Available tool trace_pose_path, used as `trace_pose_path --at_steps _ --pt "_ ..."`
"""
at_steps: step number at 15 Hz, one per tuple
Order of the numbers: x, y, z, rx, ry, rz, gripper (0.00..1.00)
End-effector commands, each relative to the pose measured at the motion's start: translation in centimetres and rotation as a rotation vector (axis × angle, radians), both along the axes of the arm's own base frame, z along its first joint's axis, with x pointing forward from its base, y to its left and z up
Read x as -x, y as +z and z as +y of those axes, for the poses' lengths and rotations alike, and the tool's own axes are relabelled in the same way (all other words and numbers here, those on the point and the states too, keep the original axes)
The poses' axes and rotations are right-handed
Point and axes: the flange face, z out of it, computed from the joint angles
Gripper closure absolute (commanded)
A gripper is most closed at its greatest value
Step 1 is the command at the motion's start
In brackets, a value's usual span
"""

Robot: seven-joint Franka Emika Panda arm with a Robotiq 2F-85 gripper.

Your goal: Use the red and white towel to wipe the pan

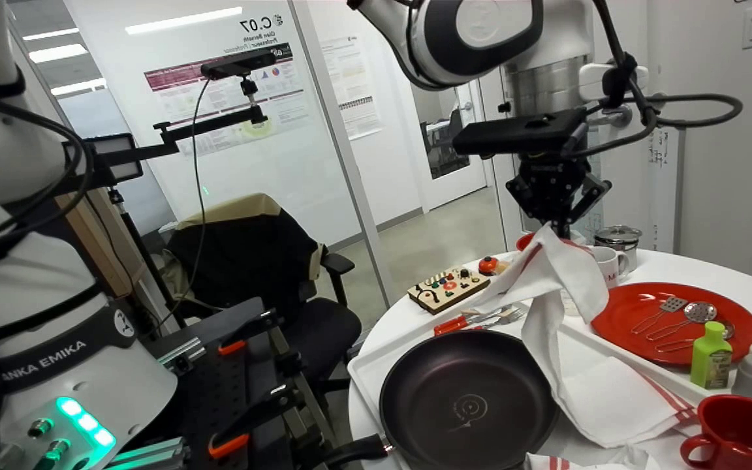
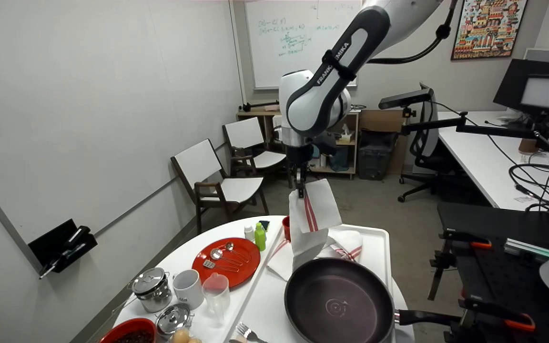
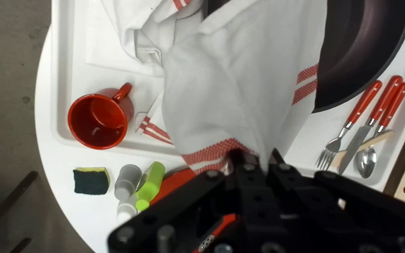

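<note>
My gripper [image 3: 260, 160] is shut on the red and white towel [image 3: 230, 77], which is white with red stripes. In both exterior views, my gripper [image 1: 562, 228] [image 2: 301, 188] is above the table and the towel [image 1: 562, 274] [image 2: 315, 205] hangs down from it. Its lower part drapes beside the black frying pan [image 1: 467, 391] [image 2: 339, 300]. In the wrist view the towel covers part of the pan [image 3: 353, 59]. More striped white cloth [image 3: 135, 31] lies bunched on the tray; I cannot tell if it is the same towel. The pan sits flat, its inside visible.
The white tray [image 3: 62, 88] holds the pan, a red mug [image 3: 98, 119] and red-handled cutlery [image 3: 357, 123]. A red plate [image 2: 203, 271] with small utensils, a green bottle [image 1: 711, 356], a sponge [image 3: 91, 181], a white mug [image 2: 188, 288] and metal pots [image 2: 151, 288] stand beside the tray.
</note>
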Motion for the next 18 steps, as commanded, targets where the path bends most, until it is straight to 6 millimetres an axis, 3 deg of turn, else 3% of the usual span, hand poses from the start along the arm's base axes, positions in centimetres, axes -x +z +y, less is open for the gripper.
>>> trace_pose_path --at_steps 1,6,10,15,18 --pt "-3.4 -3.2 0.1 0.013 -0.024 0.027 0.99" --pt "-5.3 -7.7 0.3 0.052 -0.028 0.027 0.99" --pt "-7.3 -10.4 -1.4 0.051 -0.081 0.058 0.99" --pt "-10.0 -10.6 -4.8 0.047 -0.171 0.065 0.99" --pt "-10.9 -10.8 -4.7 0.061 -0.143 0.048 0.99"
